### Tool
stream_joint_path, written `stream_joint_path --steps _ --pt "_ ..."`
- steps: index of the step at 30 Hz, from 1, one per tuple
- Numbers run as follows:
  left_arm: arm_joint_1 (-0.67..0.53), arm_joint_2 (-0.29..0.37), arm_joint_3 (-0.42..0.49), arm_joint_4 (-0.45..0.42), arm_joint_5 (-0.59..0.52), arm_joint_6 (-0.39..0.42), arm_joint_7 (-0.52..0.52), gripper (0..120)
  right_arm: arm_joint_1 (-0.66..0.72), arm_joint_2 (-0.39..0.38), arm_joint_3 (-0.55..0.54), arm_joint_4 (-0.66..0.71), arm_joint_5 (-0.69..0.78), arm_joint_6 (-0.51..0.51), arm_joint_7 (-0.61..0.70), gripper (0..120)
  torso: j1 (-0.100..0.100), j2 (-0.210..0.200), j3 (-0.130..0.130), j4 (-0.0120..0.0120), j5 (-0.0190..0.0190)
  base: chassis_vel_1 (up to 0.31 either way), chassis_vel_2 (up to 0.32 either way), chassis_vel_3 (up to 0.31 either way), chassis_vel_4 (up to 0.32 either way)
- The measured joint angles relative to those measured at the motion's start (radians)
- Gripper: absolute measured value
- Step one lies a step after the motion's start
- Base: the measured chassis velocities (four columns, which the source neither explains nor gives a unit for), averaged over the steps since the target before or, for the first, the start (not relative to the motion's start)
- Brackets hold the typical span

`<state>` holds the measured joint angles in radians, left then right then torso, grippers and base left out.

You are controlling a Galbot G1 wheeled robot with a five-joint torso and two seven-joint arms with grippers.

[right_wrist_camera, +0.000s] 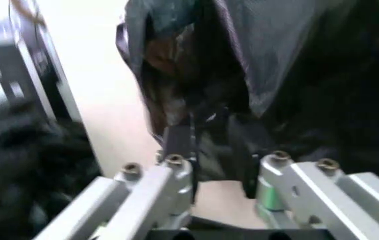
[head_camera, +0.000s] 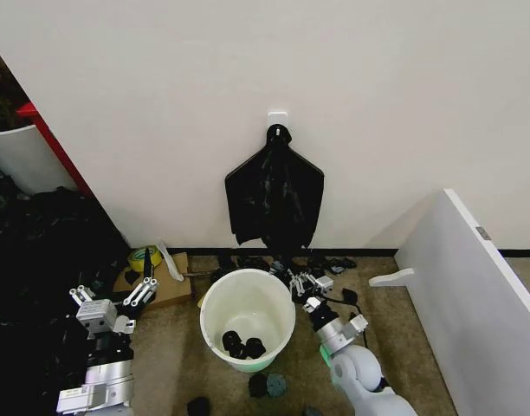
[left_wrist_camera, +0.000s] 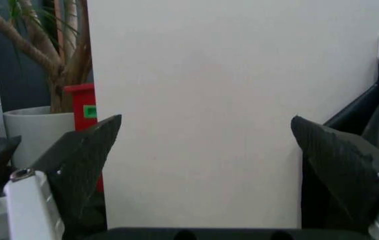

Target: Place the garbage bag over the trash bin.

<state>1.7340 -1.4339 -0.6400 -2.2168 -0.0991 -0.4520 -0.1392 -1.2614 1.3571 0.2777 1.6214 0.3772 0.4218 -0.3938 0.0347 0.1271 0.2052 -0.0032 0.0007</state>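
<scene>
The trash bin (head_camera: 248, 305), round and white with a pale green base, stands upright on the floor between my arms, with small black lumps (head_camera: 241, 346) in its bottom. A fan-shaped bundle of black bags (head_camera: 274, 197) hangs from a wall hook behind it. My right gripper (head_camera: 307, 282) is just right of the bin's far rim, below the bundle. In the right wrist view the right gripper (right_wrist_camera: 213, 160) is pressed up against glossy black plastic (right_wrist_camera: 276, 75); I cannot tell a single garbage bag from the bundle there. My left gripper (head_camera: 113, 296) (left_wrist_camera: 206, 150) is open, left of the bin, facing the wall.
A white panel (head_camera: 473, 295) slants along the right. A white plant pot, a red object and a black pile (head_camera: 31, 260) are on the left. A yellow tape roll (head_camera: 144, 257), cardboard (head_camera: 170, 282) and dark lumps (head_camera: 267, 384) lie around the bin.
</scene>
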Motion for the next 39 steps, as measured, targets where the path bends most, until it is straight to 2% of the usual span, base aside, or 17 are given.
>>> stream_joint_path --steps 1,2,4,8,9,15,16,20,22,24,31,32,39 --pt "0.0 -0.001 0.0 0.001 0.0 0.0 0.0 100 -0.008 -0.009 0.009 0.006 -0.069 0.008 0.041 22 0.0 0.0 0.0 0.0 0.0002 0.0 0.0 0.0 0.0" --pt "0.0 -0.001 0.0 0.001 0.0 0.0 0.0 100 -0.008 -0.009 0.009 0.006 -0.069 0.008 0.041 22 0.0 0.0 0.0 0.0 0.0002 0.0 0.0 0.0 0.0" --pt "-0.003 -0.002 0.002 0.005 0.0 0.0 0.0 100 -0.028 -0.03 0.018 0.024 -0.188 0.008 0.162 32 0.0 0.0 0.0 -0.0001 0.0 0.0 0.0 0.0 0.0" --pt "-0.008 -0.006 0.006 0.015 0.001 0.0 0.0 100 -0.073 -0.051 0.011 0.075 -0.281 -0.031 0.34 48 0.0 0.0 0.0 -0.0002 0.0001 0.0 0.0 0.0 0.0" --pt "-0.008 -0.006 0.006 0.015 0.001 0.0 0.0 100 -0.073 -0.051 0.011 0.075 -0.281 -0.031 0.34 48 0.0 0.0 0.0 -0.0002 0.0001 0.0 0.0 0.0 0.0" --pt "-0.012 -0.011 0.011 0.027 0.006 0.001 0.001 100 -0.112 -0.044 -0.026 0.214 -0.339 -0.02 0.39 74 0.0 0.0 0.0 0.0 -0.0002 0.0 0.0 0.0 0.0" --pt "-0.012 -0.011 0.011 0.027 0.006 0.001 0.001 100 -0.112 -0.044 -0.026 0.214 -0.339 -0.02 0.39 74 0.0 0.0 0.0 0.0 -0.0002 0.0 0.0 0.0 0.0" --pt "-0.012 -0.012 0.009 0.032 0.009 0.001 0.001 100 -0.098 -0.044 -0.059 0.296 -0.494 -0.062 0.434 90 0.0 0.0 0.0 0.0 -0.0001 0.0 0.0 0.0 0.0" --pt "-0.013 -0.012 0.008 0.035 0.009 0.001 0.001 100 -0.078 -0.058 -0.079 0.322 -0.58 -0.116 0.462 97 0.0 0.0 0.0 0.0 0.0 0.0 0.0 0.0 0.0" --pt "-0.014 -0.012 0.007 0.037 0.01 0.001 0.001 100 -0.062 -0.068 -0.091 0.33 -0.619 -0.148 0.474 98 0.0 0.0 0.0 -0.0001 -0.0001 0.0 0.0 0.0 0.0" --pt "-0.031 -0.019 0.007 0.061 0.011 0.005 0.001 100 0.077 -0.135 -0.175 0.33 -0.85 -0.383 0.466 100 0.0 0.0 0.0 0.0 -0.0001 0.0 0.0 0.0 0.0" --pt "-0.031 -0.019 0.007 0.061 0.011 0.005 0.001 100 0.077 -0.135 -0.175 0.33 -0.85 -0.383 0.466 100 0.0 0.0 0.0 0.0 -0.0001 0.0 0.0 0.0 0.0" --pt "-0.046 -0.022 0.004 0.082 0.009 0.01 0.001 100 0.185 -0.12 -0.259 0.257 -1.007 -0.632 0.455 100 0.0 0.0 0.0 0.0 -0.0001 0.0 0.0 0.0 0.0"
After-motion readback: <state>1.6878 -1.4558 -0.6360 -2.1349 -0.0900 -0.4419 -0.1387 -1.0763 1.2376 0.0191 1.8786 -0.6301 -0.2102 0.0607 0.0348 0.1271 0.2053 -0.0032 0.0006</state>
